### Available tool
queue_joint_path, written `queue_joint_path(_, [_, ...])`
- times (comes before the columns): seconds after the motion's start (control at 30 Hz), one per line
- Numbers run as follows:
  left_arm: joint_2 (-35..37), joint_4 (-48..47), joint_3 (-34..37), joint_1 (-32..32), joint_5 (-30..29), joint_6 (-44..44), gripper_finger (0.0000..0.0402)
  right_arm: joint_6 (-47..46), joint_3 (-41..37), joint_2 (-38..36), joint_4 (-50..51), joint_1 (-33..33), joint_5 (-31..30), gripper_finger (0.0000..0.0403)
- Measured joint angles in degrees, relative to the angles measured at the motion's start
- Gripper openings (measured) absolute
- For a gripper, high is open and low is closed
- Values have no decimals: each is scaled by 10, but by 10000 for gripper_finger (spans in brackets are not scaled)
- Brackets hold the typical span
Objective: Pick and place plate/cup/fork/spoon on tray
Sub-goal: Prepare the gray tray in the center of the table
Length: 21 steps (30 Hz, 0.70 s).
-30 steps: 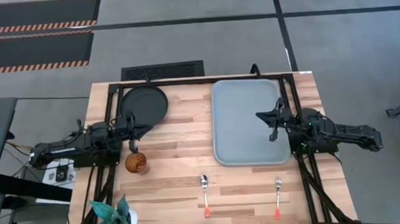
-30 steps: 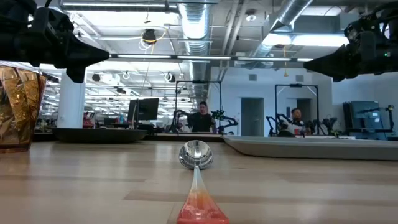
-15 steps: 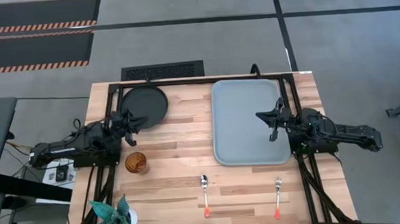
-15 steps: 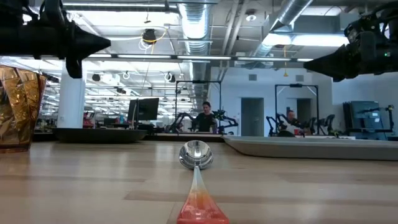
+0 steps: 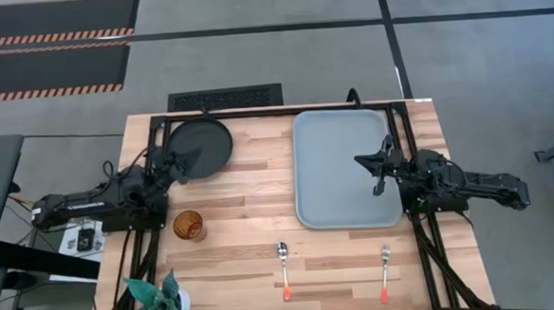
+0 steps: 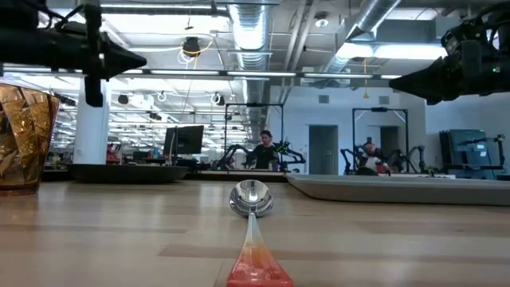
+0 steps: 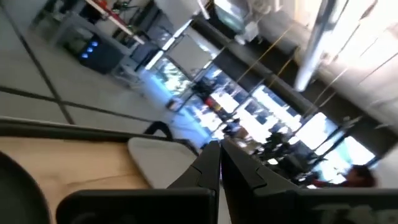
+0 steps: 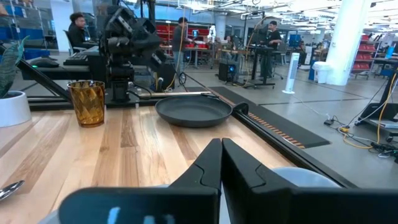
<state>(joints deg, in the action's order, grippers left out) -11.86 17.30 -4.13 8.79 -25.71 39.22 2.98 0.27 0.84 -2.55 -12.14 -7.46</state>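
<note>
The left claw (image 5: 184, 160) hangs in the upper left of the high view, over the lower left edge of the plate (image 5: 203, 145), its fingers pressed together with nothing between them, as the left wrist view shows. In the low view it shows dark at the upper left (image 6: 119, 57), raised above the bench (image 5: 252, 213). The right claw (image 5: 371, 169) waits in the right middle of the high view, above the right part of the tray (image 5: 330, 171), also closed and empty; the right wrist view shows its two fingers meeting.

The plate lies on the bench at its upper left corner, well apart from the tray, which fills the upper right of the bench and carries nothing. The cup (image 5: 189, 225) stands upright below the plate, near the left edge of the bench. The spoon (image 5: 284, 265) lies near the lower middle of the high view, handle toward the bottom of the frame. The fork (image 5: 385, 268) lies to the right of it, likewise turned, below the tray. A green plant (image 5: 158, 299) sits at the lower left corner of the bench.
</note>
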Motion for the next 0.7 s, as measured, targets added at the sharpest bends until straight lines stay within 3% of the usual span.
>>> queue_joint_path(0.1, [-70,2,-44,1,1,-6,0,0,0,0,0,0,0,29])
queue_joint_path(0.5, [-347,-61,-248,-2,120,8,0,0,0,0,0,0,0,29])
queue_joint_path(0.7, [-464,-83,-320,-14,132,18,0,0,0,0,0,0,0,27])
